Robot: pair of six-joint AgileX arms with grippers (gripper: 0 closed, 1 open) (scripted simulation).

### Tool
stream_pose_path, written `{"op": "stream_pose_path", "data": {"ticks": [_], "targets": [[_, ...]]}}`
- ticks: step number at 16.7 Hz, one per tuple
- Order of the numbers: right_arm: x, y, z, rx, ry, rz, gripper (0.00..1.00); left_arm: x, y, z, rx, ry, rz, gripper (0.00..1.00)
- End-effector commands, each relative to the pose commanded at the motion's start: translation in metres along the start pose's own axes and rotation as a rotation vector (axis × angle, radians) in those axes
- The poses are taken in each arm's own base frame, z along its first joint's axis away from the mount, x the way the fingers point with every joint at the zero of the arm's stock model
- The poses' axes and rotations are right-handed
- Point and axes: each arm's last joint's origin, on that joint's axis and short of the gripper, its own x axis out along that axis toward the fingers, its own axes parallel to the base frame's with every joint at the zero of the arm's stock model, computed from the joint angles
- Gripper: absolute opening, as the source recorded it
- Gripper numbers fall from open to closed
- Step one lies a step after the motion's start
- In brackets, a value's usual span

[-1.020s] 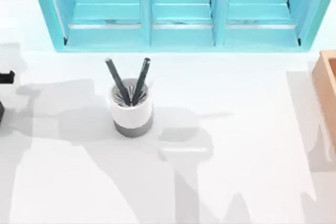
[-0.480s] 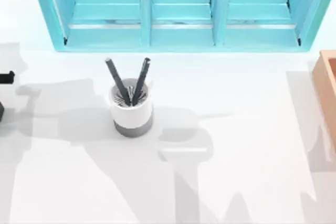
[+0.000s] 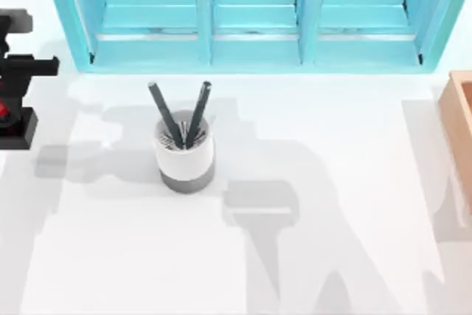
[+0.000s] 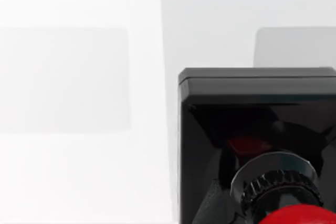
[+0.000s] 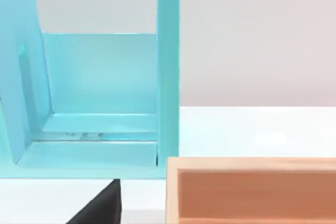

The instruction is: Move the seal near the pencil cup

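Seal (image 3: pixel 10 117) at the table's left edge, under the left gripper (image 3: pixel 15 71), well apart from the cup (image 3: pixel 184 154). Finger state cannot be told.

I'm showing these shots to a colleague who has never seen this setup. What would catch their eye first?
Probably the big turquoise shelf unit spanning the table's far edge, then the pencil cup standing alone left of centre with two dark pencils in a V. At the far left edge, the left end effector is over the seal, whose red knob and black base loom in the left wrist view.
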Motion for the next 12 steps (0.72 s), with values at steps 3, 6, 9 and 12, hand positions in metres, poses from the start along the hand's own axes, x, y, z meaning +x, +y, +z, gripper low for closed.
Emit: {"op": "stream_pose_path", "data": {"ticks": [3, 6, 9, 12], "targets": [[0.000, 0.000, 0.000, 0.000, 0.000, 0.000, 1.00, -0.044, -0.044, -0.005, 0.000, 0.019, 0.001, 0.00], [0.000, 0.000, 0.000, 0.000, 0.000, 0.000, 1.00, -0.076, -0.075, -0.015, -0.001, -0.002, 0.001, 0.00], [0.000, 0.000, 0.000, 0.000, 0.000, 0.000, 1.00, -0.081, -0.079, -0.018, -0.001, -0.007, 0.000, 0.00], [0.000, 0.000, 0.000, 0.000, 0.000, 0.000, 1.00, -0.080, -0.079, -0.016, -0.003, -0.004, 0.000, 0.00]]}}
